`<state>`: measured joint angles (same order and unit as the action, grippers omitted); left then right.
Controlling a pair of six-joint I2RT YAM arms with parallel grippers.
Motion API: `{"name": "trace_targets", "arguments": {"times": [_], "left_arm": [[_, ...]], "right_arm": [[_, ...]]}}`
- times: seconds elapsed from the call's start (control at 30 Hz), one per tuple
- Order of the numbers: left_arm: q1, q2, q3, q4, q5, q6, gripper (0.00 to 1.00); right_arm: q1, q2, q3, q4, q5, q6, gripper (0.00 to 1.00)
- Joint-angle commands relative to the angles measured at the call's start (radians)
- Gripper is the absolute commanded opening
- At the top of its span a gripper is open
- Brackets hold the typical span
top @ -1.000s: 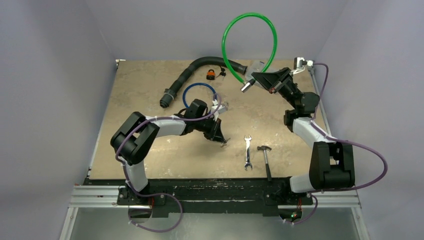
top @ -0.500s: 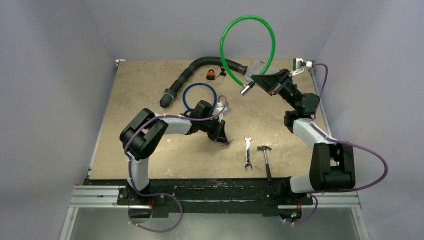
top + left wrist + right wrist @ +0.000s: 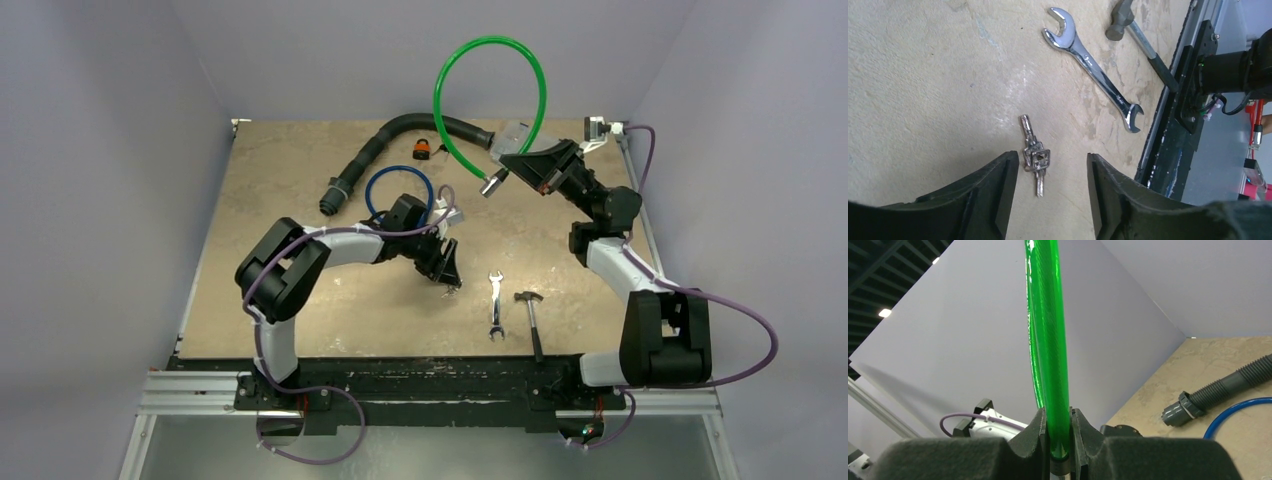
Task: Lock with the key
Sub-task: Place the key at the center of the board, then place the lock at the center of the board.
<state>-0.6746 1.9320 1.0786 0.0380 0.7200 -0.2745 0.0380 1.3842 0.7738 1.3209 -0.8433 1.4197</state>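
Left gripper: my jaws parted astride the keys, empty, ready to pinch.
Right gripper: I clamp the green cable aloft for keying.

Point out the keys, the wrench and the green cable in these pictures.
keys (image 3: 1037, 159): left wrist view, on the square head.
wrench (image 3: 1094, 70): left wrist view, middle of its shaft.
green cable (image 3: 1048, 340): right wrist view, on its upright stretch.

My left gripper hangs low over the worktop, with the key a small glint at its tip and the wrench and hammer nearby. My right gripper holds the green cable loop aloft.
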Motion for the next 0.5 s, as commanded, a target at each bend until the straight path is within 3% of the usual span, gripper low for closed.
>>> {"name": "trace_targets", "arguments": {"times": [0.0, 0.17, 0.3, 0.47], "left_arm": [[0.005, -0.135, 0.05, -0.092, -0.008, 0.062, 0.62], [0.087, -0.255, 0.02, -0.116, 0.052, 0.034, 0.88], [0.207, -0.361, -0.006, -0.156, 0.057, 0.035, 0.97], [0.455, -0.485, -0.063, -0.082, 0.072, -0.075, 0.98]], "right_arm": [[-0.007, -0.051, 0.034, 0.102, -0.025, -0.001, 0.0], [-0.006, -0.056, 0.05, 0.093, -0.066, 0.013, 0.0], [-0.003, -0.063, 0.039, 0.029, -0.102, -0.024, 0.0], [0.075, -0.059, 0.035, -0.129, -0.201, -0.157, 0.0]]}}
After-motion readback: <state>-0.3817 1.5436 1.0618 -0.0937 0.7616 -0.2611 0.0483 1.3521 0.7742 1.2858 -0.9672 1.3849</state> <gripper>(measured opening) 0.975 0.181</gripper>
